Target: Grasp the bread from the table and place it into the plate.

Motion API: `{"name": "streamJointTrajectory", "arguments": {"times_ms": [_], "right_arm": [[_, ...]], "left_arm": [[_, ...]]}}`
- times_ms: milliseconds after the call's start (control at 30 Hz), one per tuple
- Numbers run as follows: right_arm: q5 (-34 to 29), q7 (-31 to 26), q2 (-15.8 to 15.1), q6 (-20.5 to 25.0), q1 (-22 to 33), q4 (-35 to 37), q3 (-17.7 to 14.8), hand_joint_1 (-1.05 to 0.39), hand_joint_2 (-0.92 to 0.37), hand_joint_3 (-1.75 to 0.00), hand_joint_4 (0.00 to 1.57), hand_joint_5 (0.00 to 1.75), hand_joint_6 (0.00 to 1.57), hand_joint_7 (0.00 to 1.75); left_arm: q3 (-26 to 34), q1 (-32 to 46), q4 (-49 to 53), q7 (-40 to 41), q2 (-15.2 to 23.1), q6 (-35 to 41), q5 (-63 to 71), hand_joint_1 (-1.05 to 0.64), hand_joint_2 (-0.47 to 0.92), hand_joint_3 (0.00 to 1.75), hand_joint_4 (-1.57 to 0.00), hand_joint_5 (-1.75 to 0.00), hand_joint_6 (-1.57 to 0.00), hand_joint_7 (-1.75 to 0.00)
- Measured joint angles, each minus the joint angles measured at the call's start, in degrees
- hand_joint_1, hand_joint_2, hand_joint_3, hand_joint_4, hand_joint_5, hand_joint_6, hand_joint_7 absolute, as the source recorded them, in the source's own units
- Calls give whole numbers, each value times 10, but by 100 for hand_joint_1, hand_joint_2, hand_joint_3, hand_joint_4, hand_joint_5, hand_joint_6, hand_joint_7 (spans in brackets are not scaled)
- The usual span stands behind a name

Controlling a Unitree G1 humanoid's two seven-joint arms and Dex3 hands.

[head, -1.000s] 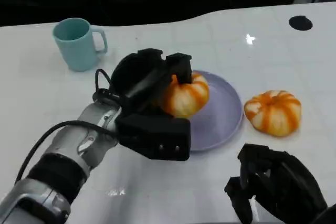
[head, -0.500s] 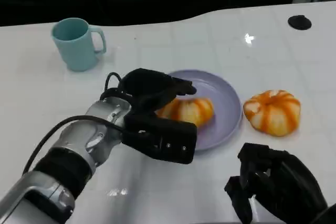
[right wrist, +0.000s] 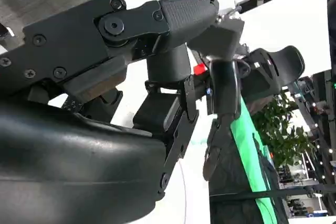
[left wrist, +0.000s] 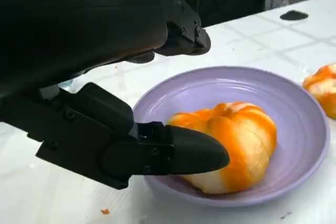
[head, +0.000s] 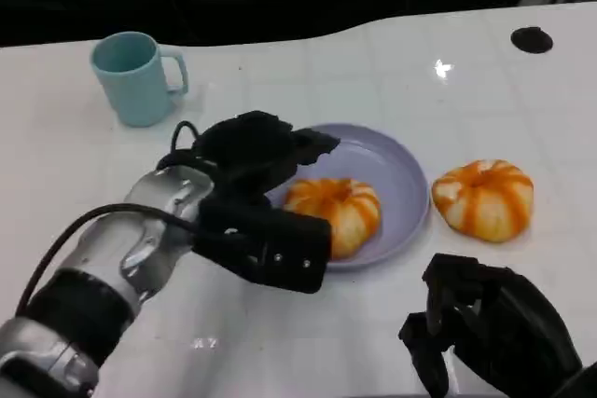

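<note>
An orange-and-white striped bread [head: 336,212] lies in the lavender plate [head: 396,170] at the table's middle. My left hand [head: 256,151] hovers over the plate's left rim with its fingers apart and nothing in them. In the left wrist view the thumb tip [left wrist: 199,153] is close beside the bread [left wrist: 231,140], and the other fingers arch above the plate [left wrist: 210,85]. A second striped bread [head: 483,198] sits on the table just right of the plate. My right hand [head: 490,328] rests at the lower right with nothing in it.
A teal mug [head: 135,76] stands at the back left. A black round cap [head: 532,39] is set in the table at the back right. The table's far edge curves behind the mug and plate.
My left hand has lowered the bread into the plate, let go of it, and drawn back a little to the left. The right hand has not moved.
</note>
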Motion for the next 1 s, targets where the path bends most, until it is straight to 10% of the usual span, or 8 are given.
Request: {"name": "streamJointTrajectory", "arguments": {"times_ms": [200,300,500,633,1000], "right_arm": [[0,-1,0,1,0,-1,0,-95,-92,-28,121,164,102,153],[1,-1,0,1,1,-2,0,-95,-92,-28,121,164,102,153],[1,-1,-1,1,3,-3,0,-96,-92,-28,121,164,102,153],[1,-1,-1,2,4,-4,0,-96,-92,-26,121,163,102,152],[2,-1,-2,6,6,-13,2,-97,-92,-25,121,163,104,151]], "left_arm": [[67,66,-54,-4,10,-49,-108,-76,92,33,-34,-54,-48,-11],[107,111,-81,-5,5,-72,-178,-65,92,28,-40,-108,-67,-21],[174,185,-123,-57,-28,-97,-347,-57,92,30,-43,-169,-41,-136],[202,227,-173,-87,-42,-94,-423,-59,92,32,-57,-174,-42,-171],[230,379,-343,-105,-78,12,-539,-64,92,41,-79,-175,-62,-175]]}}
